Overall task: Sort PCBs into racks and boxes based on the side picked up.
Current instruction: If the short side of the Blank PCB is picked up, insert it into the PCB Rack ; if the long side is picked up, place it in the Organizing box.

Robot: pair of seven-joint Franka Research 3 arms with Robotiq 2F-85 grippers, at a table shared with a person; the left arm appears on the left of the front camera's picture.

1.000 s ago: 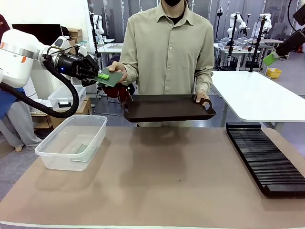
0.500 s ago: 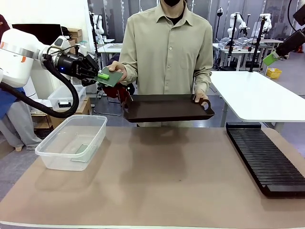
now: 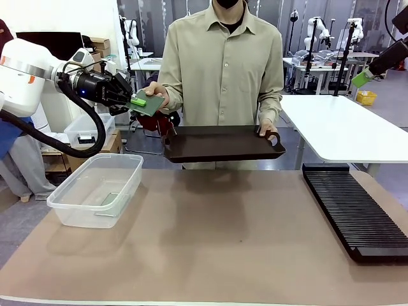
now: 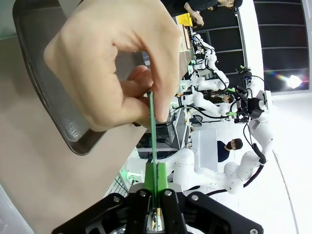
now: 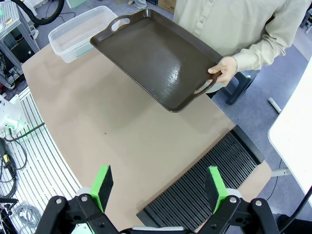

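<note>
My left gripper (image 3: 132,102) is shut on one edge of a green PCB (image 3: 146,102), held high at the far left above the table's edge. The person's hand (image 3: 158,94) grips the board's other end. In the left wrist view the PCB (image 4: 152,129) stands edge-on between my shut green pads (image 4: 150,181), with the person's hand (image 4: 112,63) pinching it. Another green board (image 3: 109,199) lies in the clear box (image 3: 95,188) on the table's left. The black rack (image 3: 357,213) lies along the right side. My right gripper (image 5: 160,187) hangs open and empty, high above the rack (image 5: 209,175).
The person holds a dark brown handled tray (image 3: 223,144) by one handle over the table's far edge; the same tray (image 5: 156,53) appears from above in the right wrist view. The tan table (image 3: 223,242) is bare in the middle. A white table (image 3: 344,131) stands behind the rack.
The person and the brown tray have drifted slightly to the left. My left gripper and the PCB have stayed where they were.
</note>
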